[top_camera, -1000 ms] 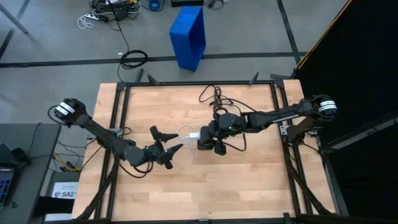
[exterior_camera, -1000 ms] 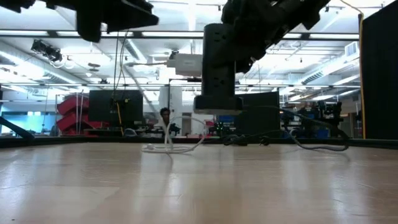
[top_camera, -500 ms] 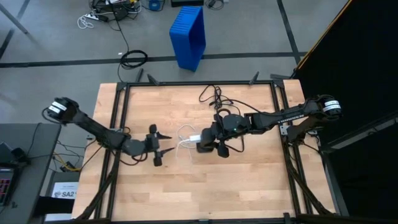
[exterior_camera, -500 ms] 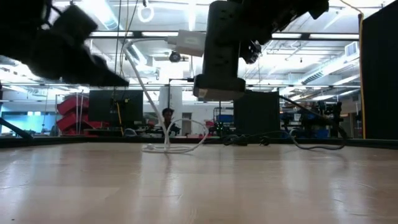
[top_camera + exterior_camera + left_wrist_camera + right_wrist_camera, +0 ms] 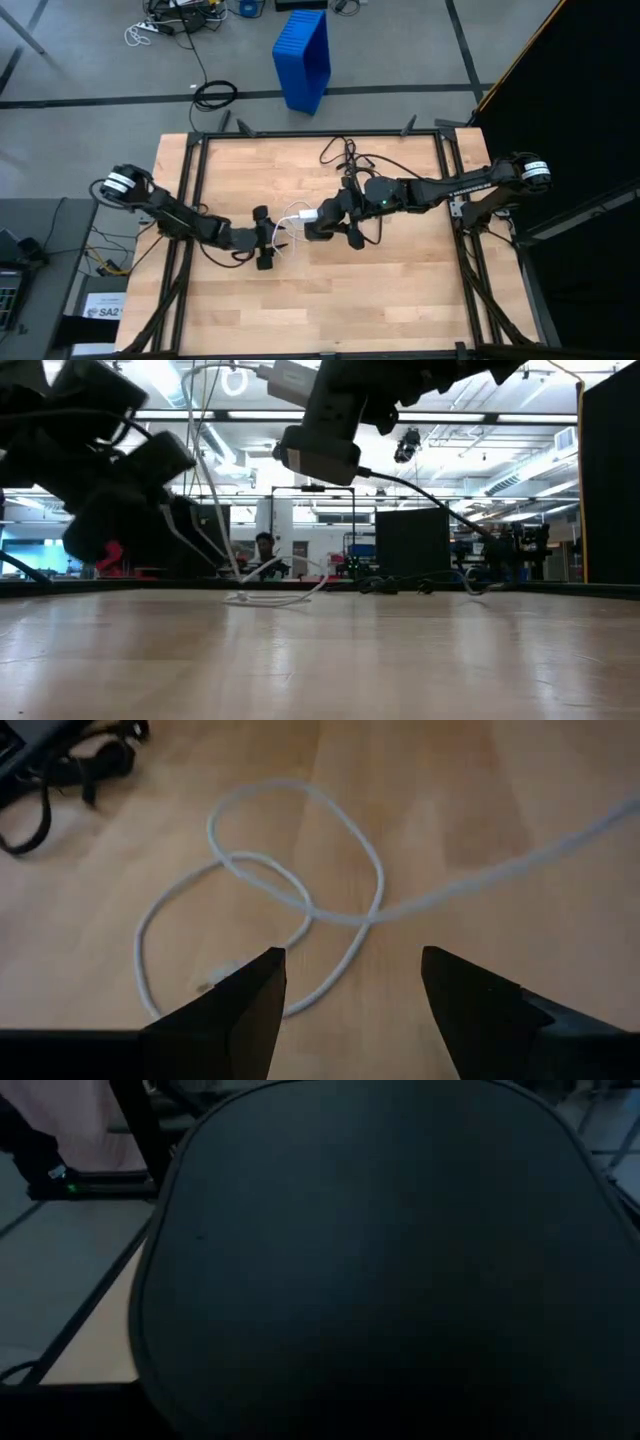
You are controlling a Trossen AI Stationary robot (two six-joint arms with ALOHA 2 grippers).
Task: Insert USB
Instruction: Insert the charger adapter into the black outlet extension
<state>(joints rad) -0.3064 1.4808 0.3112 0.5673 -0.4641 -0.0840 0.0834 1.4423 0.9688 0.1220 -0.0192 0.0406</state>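
The right gripper [image 5: 318, 228] holds the black box [image 5: 322, 432] lifted clear above the bench [image 5: 400, 300], its fingers clamped on the box's sides; the right wrist view is filled by the dark body, so the grip is judged from the other views. A white plug [image 5: 308, 214] sits at the box's left end, so one end of the USB [image 5: 300, 910] seems already seated there, probably the reason the box is held up and tilted: it keeps the port facing the left arm. From the plug the white cable drops to the bench, where the rest lies in loose loops near the middle, with a small free plug end [image 5: 215, 978] resting on the wood inside the coil. The left gripper [image 5: 264, 240] hovers just left of the box, its fingers [image 5: 235, 1010] spread and empty, slanted more sideways than down, toward the loops; that pose suits reaching for the free end or the slack. The box's black cord [image 5: 345, 155] trails back toward the far edge, so room there is cluttered. The near half of the bench is bare wood, offering space to work, though the two grippers are close together and the hanging cable runs between them, which could snag.
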